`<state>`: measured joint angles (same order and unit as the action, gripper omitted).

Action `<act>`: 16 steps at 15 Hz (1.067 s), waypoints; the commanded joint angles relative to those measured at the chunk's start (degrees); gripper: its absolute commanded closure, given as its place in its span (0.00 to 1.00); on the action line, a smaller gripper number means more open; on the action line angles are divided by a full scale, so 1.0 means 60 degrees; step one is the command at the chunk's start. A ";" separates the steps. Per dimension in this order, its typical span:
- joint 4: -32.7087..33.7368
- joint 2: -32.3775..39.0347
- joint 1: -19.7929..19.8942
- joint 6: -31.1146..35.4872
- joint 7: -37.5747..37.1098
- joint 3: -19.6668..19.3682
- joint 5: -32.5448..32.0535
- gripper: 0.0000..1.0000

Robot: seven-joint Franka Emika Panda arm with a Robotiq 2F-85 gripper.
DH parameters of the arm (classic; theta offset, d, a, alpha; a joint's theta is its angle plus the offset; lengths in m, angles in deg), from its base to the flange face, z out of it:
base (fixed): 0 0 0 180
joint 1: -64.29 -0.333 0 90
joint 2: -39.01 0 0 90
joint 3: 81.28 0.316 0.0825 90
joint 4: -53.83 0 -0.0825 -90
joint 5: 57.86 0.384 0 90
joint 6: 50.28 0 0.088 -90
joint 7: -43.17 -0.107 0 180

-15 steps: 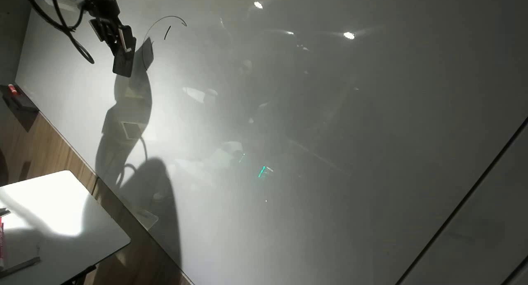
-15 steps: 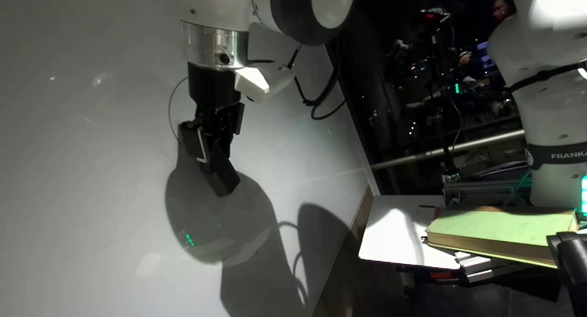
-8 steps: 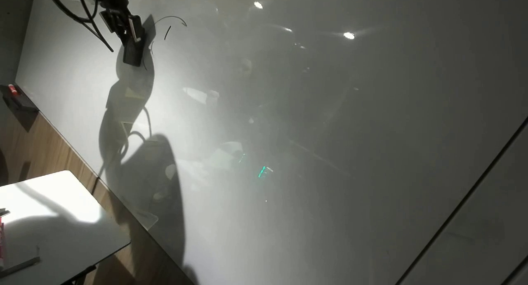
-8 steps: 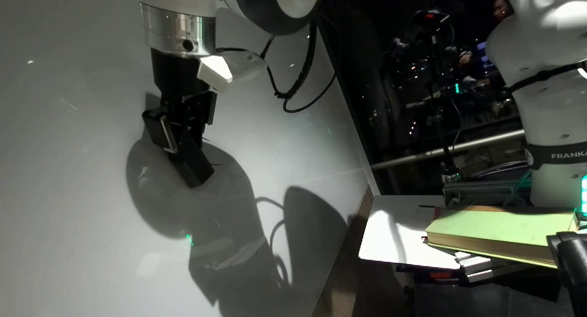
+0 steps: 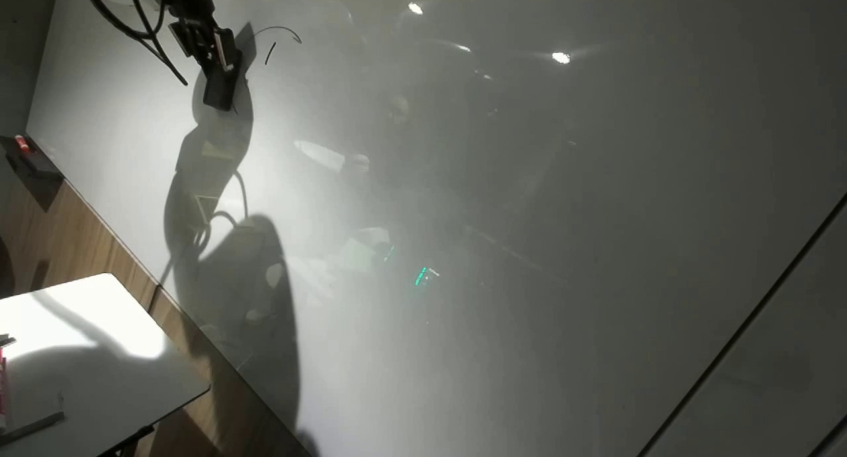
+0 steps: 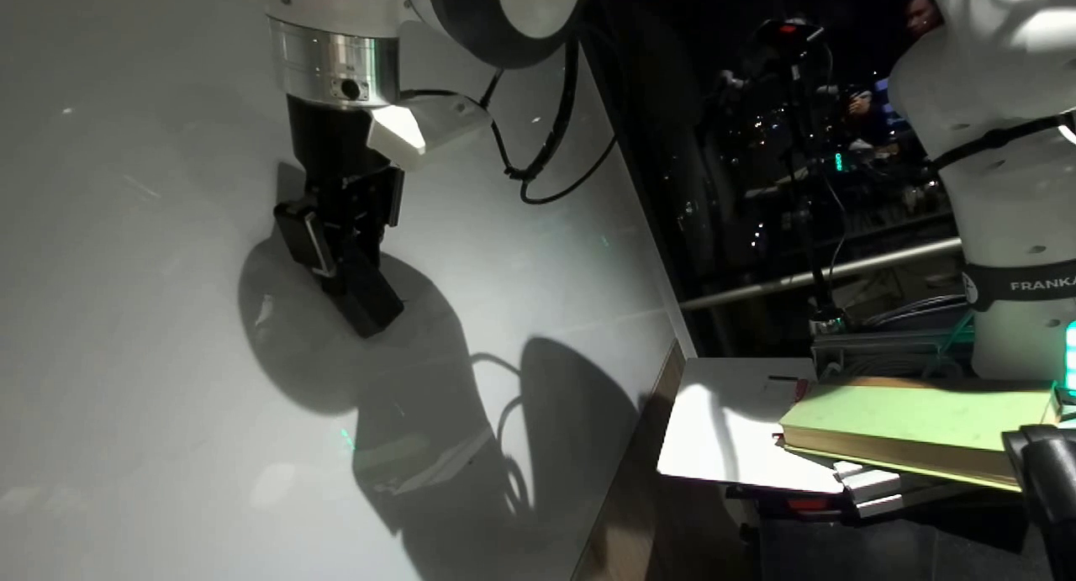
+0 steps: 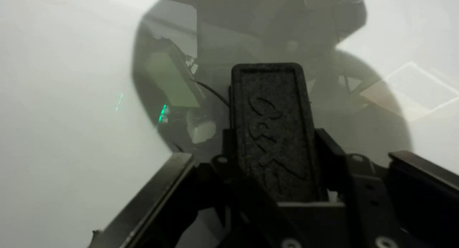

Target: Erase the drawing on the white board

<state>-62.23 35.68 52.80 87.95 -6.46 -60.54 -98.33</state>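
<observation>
A dark eraser (image 7: 272, 133) is being clasped tightly in the gripper (image 7: 276, 147). On the white board (image 5: 529, 245), the drawing (image 5: 270, 53), a thin curve with a short stroke, is being shown just beside the gripper, at the upper left in an exterior view; in the wrist view, the curve is being cut from sight at the eraser's edge. Whether the board is being touched is not being shown clearly.

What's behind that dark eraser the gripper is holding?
In the wrist view, white board shows around the eraser, and a curved line of the drawing runs up to its edge. What it covers is hidden.
</observation>
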 commanded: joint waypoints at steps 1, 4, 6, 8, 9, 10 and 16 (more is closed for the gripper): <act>0.0129 -0.0173 0.0416 0.0223 0.0538 -0.0865 -0.0301 0.70; -0.0150 -0.0536 0.0534 0.0175 0.0565 -0.1074 -0.0337 0.70; -0.0395 -0.0744 0.0657 0.0263 0.0597 -0.1230 -0.0373 0.70; -0.0537 -0.0933 0.0778 0.0268 0.0749 -0.1371 -0.0319 0.70; -0.0561 -0.1002 0.0836 0.0271 0.0842 -0.1438 -0.0301 0.70; -0.0540 -0.1038 0.0893 0.0278 0.0960 -0.1492 -0.0283 0.70; 0.0127 -0.1272 0.1021 -0.0367 0.1645 -0.1379 0.0060 0.70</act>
<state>-68.79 26.38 55.65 85.98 -0.38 -67.25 -96.13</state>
